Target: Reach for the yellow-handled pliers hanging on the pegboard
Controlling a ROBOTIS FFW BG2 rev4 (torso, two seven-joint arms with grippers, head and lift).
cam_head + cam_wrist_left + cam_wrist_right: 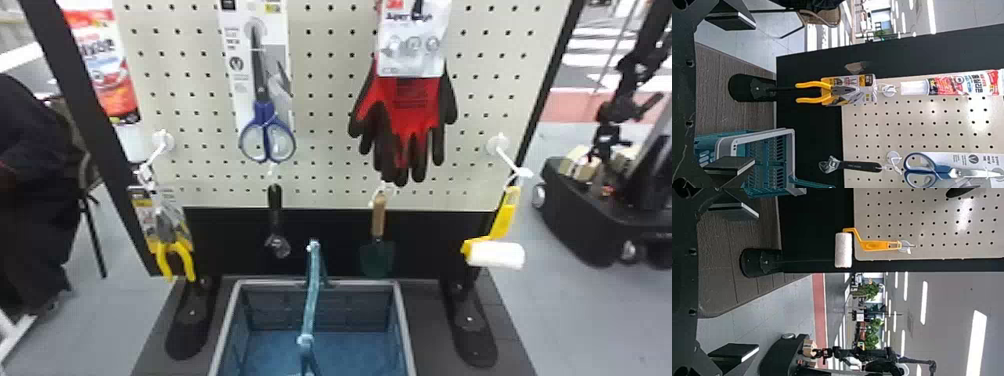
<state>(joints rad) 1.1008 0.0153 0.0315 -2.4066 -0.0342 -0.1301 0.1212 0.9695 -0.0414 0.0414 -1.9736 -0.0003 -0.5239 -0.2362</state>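
Because the yellow-handled metal pliers (pixel 171 242) hang at eight o'clock on the cream perforated pegboard (pixel 330 120), long axis vertical, handles down, the nearer black left gripper (pixel 755 92), fingers spread wide, likely needs to reach toward twelve o'clock.

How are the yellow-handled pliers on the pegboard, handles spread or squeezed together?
Spread: the yellow-handled pliers hang with a clear gap between their two handles, which point down toward the floor.
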